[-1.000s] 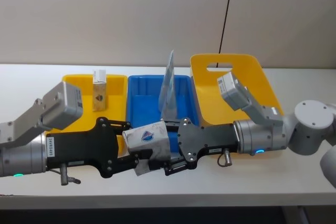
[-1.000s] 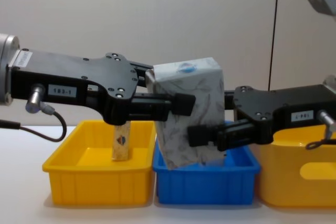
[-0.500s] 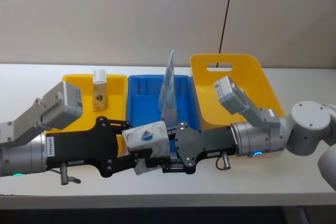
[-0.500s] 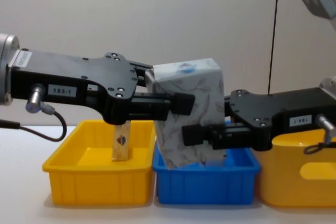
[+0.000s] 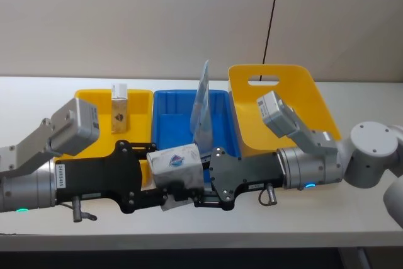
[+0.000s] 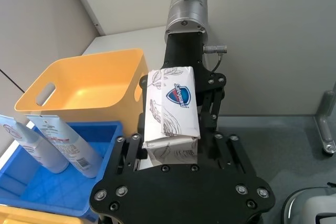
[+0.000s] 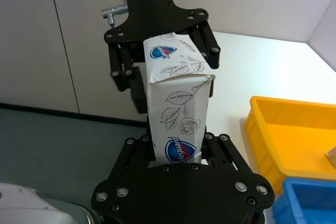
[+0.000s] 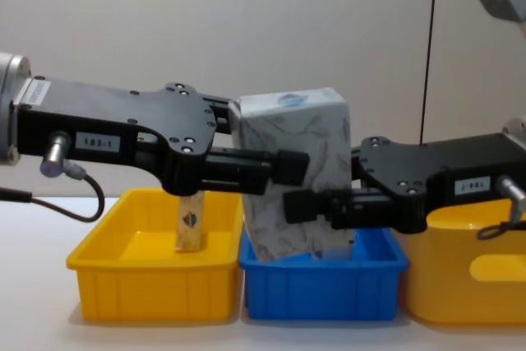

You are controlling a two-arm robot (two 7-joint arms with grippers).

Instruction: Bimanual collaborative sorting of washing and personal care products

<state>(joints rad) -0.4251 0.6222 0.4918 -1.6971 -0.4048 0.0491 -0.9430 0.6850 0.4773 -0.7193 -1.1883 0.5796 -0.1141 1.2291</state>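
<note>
Two end effectors are met above the near edge of the counter (image 5: 352, 212), and one soft pack (image 8: 316, 133) is held between them, clear of the counter surface. The pack is white, printed with grey leaves, and a blue mark is carried on its top face. The left end effector (image 8: 279, 166) is brought in from 9 o'clock and is being opened to let go of the pack's upper half. The right end effector (image 8: 304, 203) is brought in from 3 o'clock and is closed on the lower half, just beneath the left one. In the chest view the pack is seen slightly tilted, with its lower edge hanging in front of the blue bin (image 8: 320, 289).

Three containers are lined up side by side farther back on the counter. At 10 o'clock from the pack a small yellow bin (image 8: 148, 285) is placed, and a slim tan carton (image 5: 118, 113) is stood upright at its far end. At 12 o'clock the blue bin is set, and two tall pale tubes are stood on end toward its right side. At 2 o'clock a larger yellow basket (image 5: 296, 86) with a handle slot is found, touching the blue bin. A plain wall (image 5: 157, 23) is seen behind the counter.
</note>
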